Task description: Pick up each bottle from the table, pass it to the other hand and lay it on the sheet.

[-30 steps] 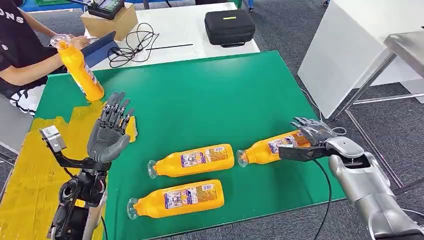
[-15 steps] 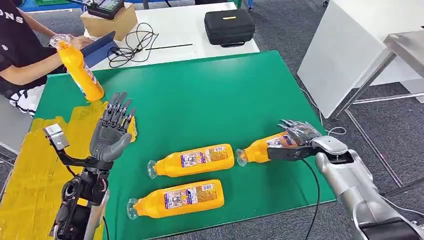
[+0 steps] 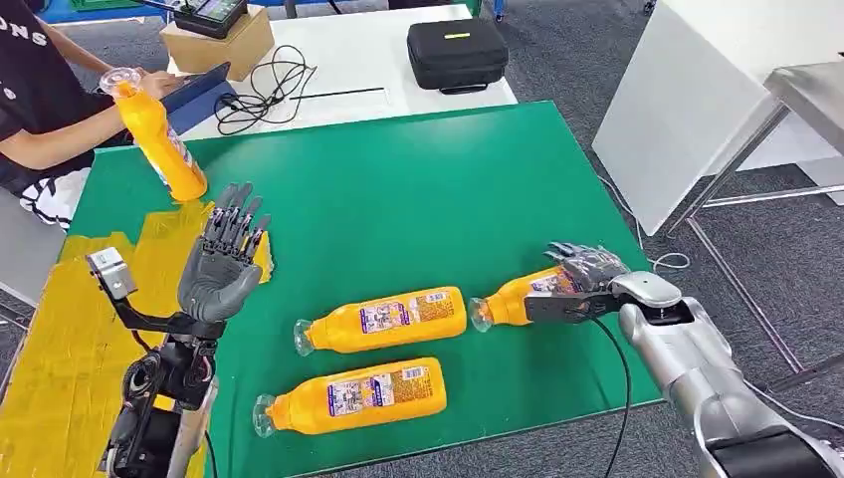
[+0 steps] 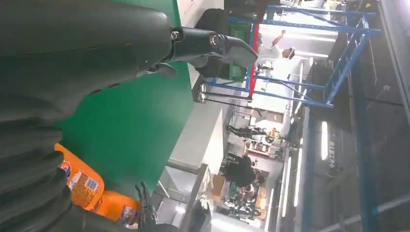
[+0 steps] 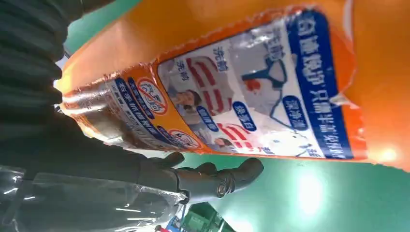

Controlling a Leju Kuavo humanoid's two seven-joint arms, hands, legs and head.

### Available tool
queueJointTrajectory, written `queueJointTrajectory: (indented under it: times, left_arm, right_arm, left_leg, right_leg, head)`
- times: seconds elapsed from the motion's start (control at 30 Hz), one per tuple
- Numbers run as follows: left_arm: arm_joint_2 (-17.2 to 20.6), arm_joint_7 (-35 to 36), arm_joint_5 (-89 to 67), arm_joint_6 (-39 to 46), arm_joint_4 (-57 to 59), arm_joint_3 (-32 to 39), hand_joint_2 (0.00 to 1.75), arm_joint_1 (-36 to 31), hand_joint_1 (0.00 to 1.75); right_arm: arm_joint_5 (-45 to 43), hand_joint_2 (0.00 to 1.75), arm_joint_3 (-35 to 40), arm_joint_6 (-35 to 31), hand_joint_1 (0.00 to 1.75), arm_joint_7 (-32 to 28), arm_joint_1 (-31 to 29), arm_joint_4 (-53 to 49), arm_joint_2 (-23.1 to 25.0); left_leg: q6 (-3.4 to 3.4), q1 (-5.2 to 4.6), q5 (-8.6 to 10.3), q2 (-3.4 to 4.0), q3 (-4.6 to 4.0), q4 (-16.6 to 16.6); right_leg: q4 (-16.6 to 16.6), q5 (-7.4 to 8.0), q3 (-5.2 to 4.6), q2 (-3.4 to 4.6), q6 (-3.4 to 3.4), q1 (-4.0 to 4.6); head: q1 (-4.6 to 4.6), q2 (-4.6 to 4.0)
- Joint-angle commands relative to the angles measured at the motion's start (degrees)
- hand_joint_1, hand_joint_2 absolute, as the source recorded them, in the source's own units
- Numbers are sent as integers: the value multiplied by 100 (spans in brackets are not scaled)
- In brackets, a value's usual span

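Observation:
Three orange bottles lie on the green mat (image 3: pixel 398 189): one in the middle (image 3: pixel 383 319), one at the front (image 3: pixel 353 395), one to the right (image 3: pixel 523 296). My right hand (image 3: pixel 585 277) straddles the right bottle's base, fingers draped over its far side and thumb along its near side; the bottle (image 5: pixel 251 82) still lies on the mat, and the fingers (image 5: pixel 208 179) stand a little off it. My left hand (image 3: pixel 224 261) is raised with fingers spread, holding nothing, over the edge of the yellow sheet (image 3: pixel 60 339). A fourth bottle (image 3: pixel 159 134) stands upright at the mat's back left.
Behind the mat, a white table (image 3: pixel 368 55) carries a black case (image 3: pixel 458 52), a cardboard box (image 3: pixel 214 42) and coiled cables (image 3: pixel 259 90). A white panel (image 3: pixel 687 110) and a metal table frame (image 3: pixel 756 169) stand to the right.
My right hand has slid left along the right bottle and now lies over its base. The left hand has barely moved.

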Motion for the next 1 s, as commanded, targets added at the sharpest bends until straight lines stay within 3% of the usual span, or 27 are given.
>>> queueJointTrajectory:
  times: [0.03,0.4,0.7,1.0]
  left_arm:
    - [41,41,57,59,316,151,175,-104,0]
    - [10,218,73,70,340,255,175,-158,0]
    - [-15,183,34,4,617,202,175,-266,0]
    - [-21,181,32,12,623,195,175,-272,0]
  right_arm:
    - [-32,175,338,287,175,86,-585,837,90]
    - [-125,175,401,465,175,306,-627,955,-5]
    - [-79,175,89,-2,175,531,-188,438,14]
    - [-64,175,77,2,175,543,-198,418,10]
  left_leg:
    - [-14,5,-15,26,31,1]
    - [-15,8,-15,13,32,2]
    - [-16,10,-13,3,39,-1]
    - [-11,4,-6,1,25,-1]
  right_leg:
    - [-2,-8,26,16,-10,6]
    - [-2,-13,31,2,-10,9]
    - [-8,-13,41,-9,-12,12]
    - [-6,-8,24,-8,-8,6]
  head:
    - [0,0]
    - [2,0]
    - [2,0]
    - [2,0]
